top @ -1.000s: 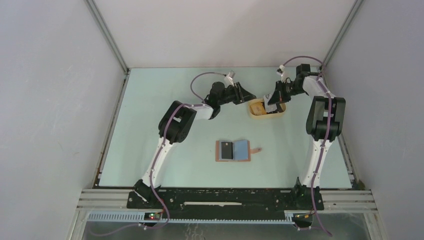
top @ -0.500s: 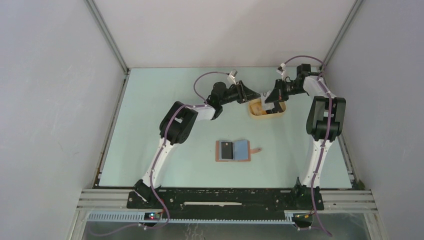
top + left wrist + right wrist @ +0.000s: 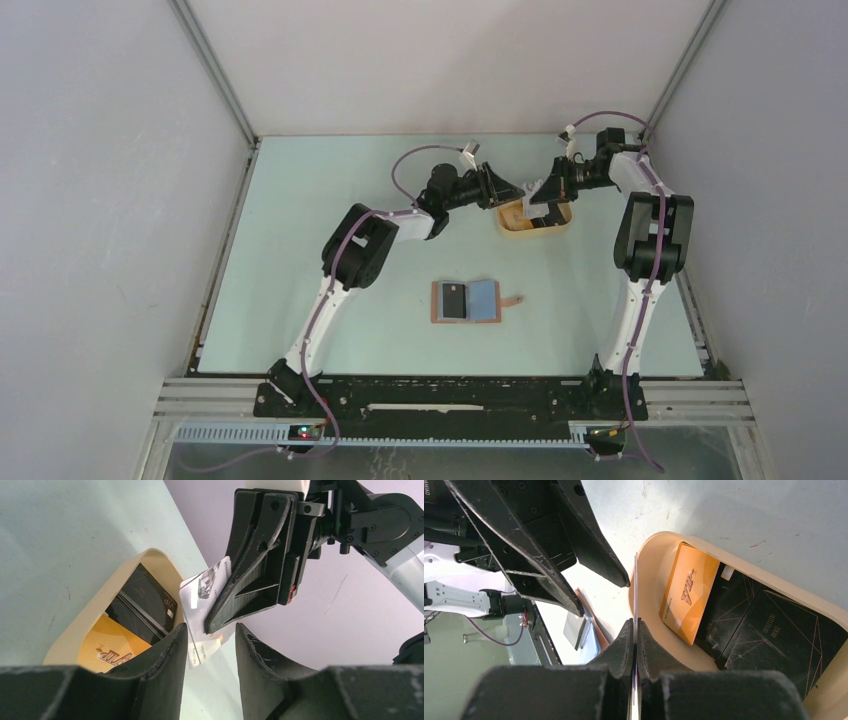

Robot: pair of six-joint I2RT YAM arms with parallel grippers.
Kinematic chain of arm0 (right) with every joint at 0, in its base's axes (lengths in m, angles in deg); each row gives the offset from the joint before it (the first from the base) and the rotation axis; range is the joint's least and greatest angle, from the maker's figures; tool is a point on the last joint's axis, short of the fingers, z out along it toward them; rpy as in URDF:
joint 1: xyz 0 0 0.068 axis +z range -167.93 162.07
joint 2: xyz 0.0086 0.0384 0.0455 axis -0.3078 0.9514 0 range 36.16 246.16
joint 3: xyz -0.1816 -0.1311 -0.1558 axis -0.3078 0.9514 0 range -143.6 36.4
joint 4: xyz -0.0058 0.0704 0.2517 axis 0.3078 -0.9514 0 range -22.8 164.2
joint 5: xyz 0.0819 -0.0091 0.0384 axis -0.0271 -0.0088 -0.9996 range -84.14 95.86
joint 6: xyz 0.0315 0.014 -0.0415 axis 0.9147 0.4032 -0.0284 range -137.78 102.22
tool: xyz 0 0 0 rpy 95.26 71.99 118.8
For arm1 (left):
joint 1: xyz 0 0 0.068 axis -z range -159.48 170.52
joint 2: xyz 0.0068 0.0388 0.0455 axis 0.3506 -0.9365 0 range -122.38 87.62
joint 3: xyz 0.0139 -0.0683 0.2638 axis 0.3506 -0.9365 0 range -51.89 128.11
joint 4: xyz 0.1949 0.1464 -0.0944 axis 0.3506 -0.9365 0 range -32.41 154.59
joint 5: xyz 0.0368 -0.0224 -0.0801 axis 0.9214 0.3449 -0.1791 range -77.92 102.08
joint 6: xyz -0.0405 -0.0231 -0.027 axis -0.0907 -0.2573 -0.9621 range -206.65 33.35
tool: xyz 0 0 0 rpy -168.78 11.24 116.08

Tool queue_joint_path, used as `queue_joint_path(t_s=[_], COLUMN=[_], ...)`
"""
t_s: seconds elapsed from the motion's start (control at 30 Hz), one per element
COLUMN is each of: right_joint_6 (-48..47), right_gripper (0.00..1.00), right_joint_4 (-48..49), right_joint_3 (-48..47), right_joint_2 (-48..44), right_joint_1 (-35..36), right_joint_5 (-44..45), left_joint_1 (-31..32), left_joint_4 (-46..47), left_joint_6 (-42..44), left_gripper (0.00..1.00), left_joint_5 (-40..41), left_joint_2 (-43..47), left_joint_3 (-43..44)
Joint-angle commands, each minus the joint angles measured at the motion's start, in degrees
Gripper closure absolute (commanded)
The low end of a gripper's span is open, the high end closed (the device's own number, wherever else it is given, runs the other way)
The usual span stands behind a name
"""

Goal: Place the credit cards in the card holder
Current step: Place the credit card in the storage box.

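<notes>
Lettering is easiest to read in the tan tray (image 3: 535,231) at the upper middle of the overhead view: a gold card (image 3: 689,592) printed "VIP" lies in it beside a black card (image 3: 145,597) that also shows a small "VIP"; more dark cards with thin line patterns lie to the right in the right wrist view, their small print too fine to read. The right claw (image 3: 635,627) is pressed together on a pale card (image 3: 200,592), held on edge above the tray; the card carries a small picture and tiny text I cannot make out. The left claw (image 3: 210,632) is spread, one finger on either side of the card's lower corner; whether they touch it I cannot tell. Lower down on the table (image 3: 300,250), the card holder (image 3: 466,300) lies open and flat, with a dark card on its left half.
</notes>
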Motion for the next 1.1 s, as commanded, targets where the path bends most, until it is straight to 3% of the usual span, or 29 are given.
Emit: queue_joint_path(t_s=[0.0,0.63,1.07], right_joint_6=[1.3,5.4,6.7], right_gripper=[0.96,0.96,0.96], right_joint_4=[0.3,2.4,2.7], right_joint_3=[-1.8,-0.2,0.0], right_joint_2=[-0.2,0.1,0.8], right_joint_1=[-0.5,-2.2,-2.6], right_joint_5=[-2.6,-8.6,-11.3], left_joint_1=[0.3,0.4,0.4], left_joint_4=[-1.4,3.6,7.2], left_joint_6=[0.3,-3.2,-7.4], left_gripper=[0.55,0.55,0.67], left_joint_5=[-0.3,-5.2,-9.5], left_joint_2=[-0.7,-1.6,-4.0], left_joint_3=[3.2,1.7,4.9])
